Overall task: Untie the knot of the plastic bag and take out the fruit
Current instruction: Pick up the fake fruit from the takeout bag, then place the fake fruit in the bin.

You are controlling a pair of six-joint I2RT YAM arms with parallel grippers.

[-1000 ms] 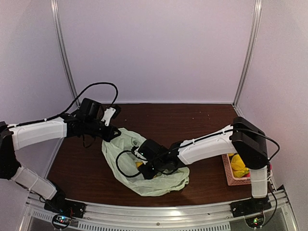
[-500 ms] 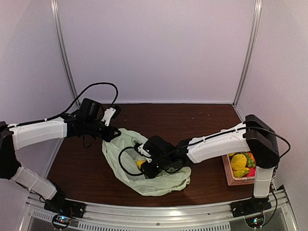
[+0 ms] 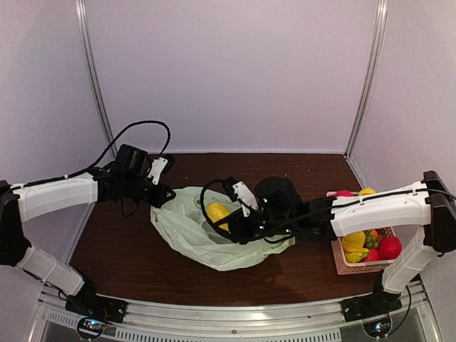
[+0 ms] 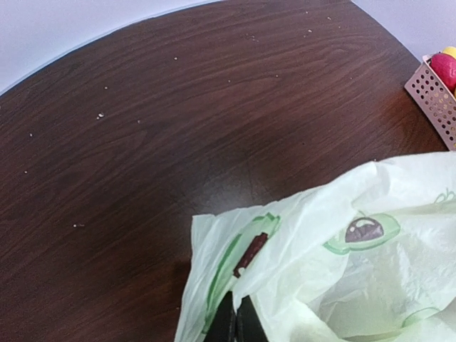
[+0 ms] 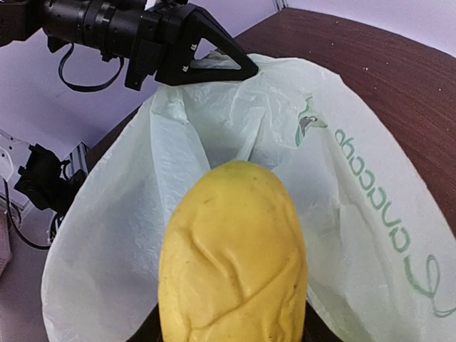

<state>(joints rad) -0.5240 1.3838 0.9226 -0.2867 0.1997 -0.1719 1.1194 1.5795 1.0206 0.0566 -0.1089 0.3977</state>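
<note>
The pale green plastic bag [image 3: 214,239] lies open on the brown table in the top view; no knot shows. My left gripper [image 3: 165,194] is shut on the bag's upper left edge; in the left wrist view its fingertips [image 4: 236,322] pinch the film [image 4: 335,263]. My right gripper [image 3: 226,219] is shut on an elongated yellow fruit [image 3: 217,212] and holds it above the bag's mouth. In the right wrist view that fruit [image 5: 235,285] fills the foreground over the bag [image 5: 342,185], with the left gripper [image 5: 235,70] behind it.
A pink slatted basket [image 3: 340,265] at the right edge holds yellow, red and green fruits; its corner shows in the left wrist view [image 4: 436,92]. A grey wall and metal posts stand behind the table. Black cables loop over both arms.
My right gripper has come up and back out of the bag with the yellow fruit in it. The right arm has swung out, uncovering the basket. My left gripper keeps its hold on the bag.
</note>
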